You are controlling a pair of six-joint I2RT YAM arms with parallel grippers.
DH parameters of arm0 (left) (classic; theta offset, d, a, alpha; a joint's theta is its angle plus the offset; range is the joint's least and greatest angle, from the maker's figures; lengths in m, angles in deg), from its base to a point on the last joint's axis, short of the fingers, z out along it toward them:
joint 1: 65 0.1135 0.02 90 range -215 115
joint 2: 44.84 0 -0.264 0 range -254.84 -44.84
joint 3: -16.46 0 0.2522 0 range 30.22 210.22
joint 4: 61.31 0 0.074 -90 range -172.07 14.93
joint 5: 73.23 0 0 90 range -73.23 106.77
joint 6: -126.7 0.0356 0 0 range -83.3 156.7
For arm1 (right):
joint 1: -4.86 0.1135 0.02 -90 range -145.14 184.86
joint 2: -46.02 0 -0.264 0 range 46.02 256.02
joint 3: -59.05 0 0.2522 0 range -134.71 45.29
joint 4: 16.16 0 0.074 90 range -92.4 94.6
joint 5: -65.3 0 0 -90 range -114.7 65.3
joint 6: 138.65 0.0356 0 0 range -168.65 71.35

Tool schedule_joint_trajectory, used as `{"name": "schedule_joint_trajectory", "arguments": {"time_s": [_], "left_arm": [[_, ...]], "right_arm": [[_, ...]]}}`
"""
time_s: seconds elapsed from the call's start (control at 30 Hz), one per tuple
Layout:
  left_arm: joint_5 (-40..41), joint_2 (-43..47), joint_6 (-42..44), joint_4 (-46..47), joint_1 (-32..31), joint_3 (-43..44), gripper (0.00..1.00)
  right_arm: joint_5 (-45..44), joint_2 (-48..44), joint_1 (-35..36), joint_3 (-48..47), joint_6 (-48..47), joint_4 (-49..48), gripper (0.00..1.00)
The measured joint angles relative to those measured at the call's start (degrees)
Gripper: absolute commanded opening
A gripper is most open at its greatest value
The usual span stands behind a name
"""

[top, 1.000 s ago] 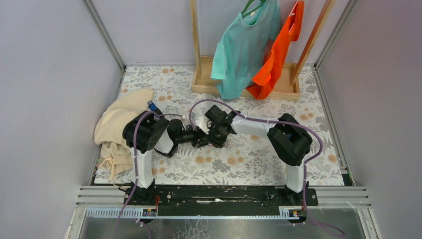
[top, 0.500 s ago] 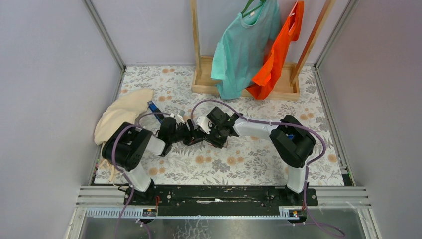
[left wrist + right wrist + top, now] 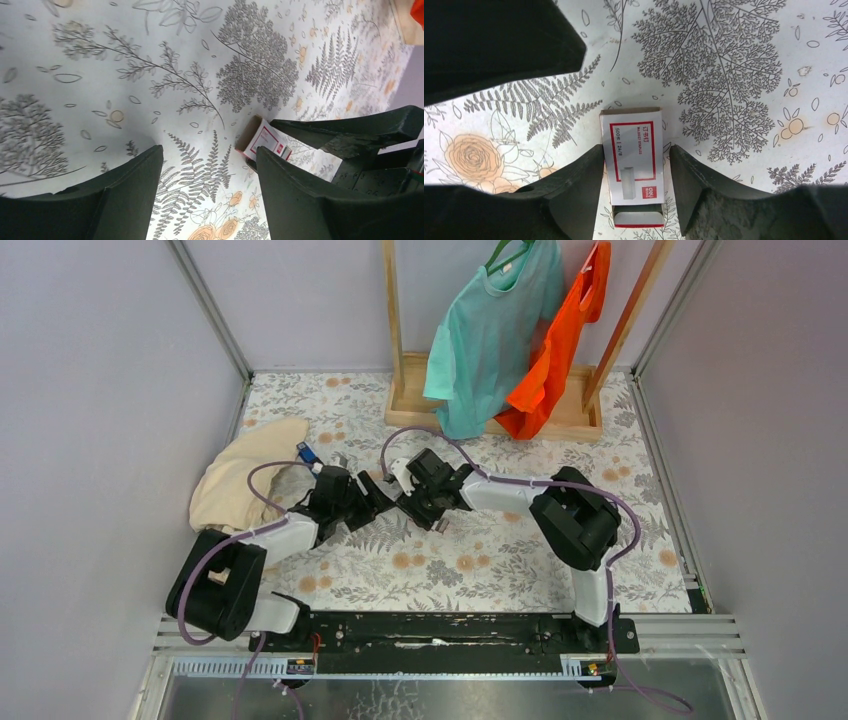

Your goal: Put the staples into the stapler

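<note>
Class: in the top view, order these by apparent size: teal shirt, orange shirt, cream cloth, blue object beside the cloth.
1. teal shirt
2. orange shirt and cream cloth: too alike to rank, the cloth partly hidden
3. blue object

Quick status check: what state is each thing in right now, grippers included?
staples box: flat on the tablecloth, end flap looks open
right gripper: open, straddling the staples box
left gripper: open, empty
blue stapler: beside the beige cloth, untouched; open or shut too small to tell
beige cloth: crumpled
teal shirt: hanging on the rack
orange shirt: hanging on the rack
</note>
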Motion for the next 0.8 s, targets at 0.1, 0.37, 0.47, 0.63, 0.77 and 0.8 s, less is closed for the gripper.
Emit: {"name": "schedule_joint_trajectory", "arguments": {"time_s": [0.1, 0.37, 0.47, 0.63, 0.77, 0.8], "left_arm": [[2.99, 1.7, -0.02, -5.09, -0.57, 1.49, 0.77], [8.57, 3.41, -1.7, -14.05, -4.76, 4.85, 0.77], [9.9, 3.3, -2.99, -16.0, -6.36, 6.03, 0.77], [11.78, 1.53, -5.55, -18.29, -9.27, 8.33, 0.77], [12.87, -1.46, -7.58, -19.69, -12.11, 10.97, 0.78], [13.05, -2.14, -8.0, -19.76, -12.57, 11.43, 0.78]], "right_arm": [[-0.83, 0.5, 0.02, -0.37, 1.7, -1.4, 0.65], [-1.86, -4.98, 0.15, 8.52, 4.28, -7.56, 0.77], [-2.47, -9.16, 0.13, 14.01, 5.09, -8.66, 0.78], [-2.49, -12.83, 0.13, 19.39, 5.84, -11.78, 0.76], [-2.84, -13.29, 0.13, 20.83, 6.23, -14.23, 0.72], [-2.84, -13.33, 0.13, 21.07, 6.23, -14.69, 0.7]]}}
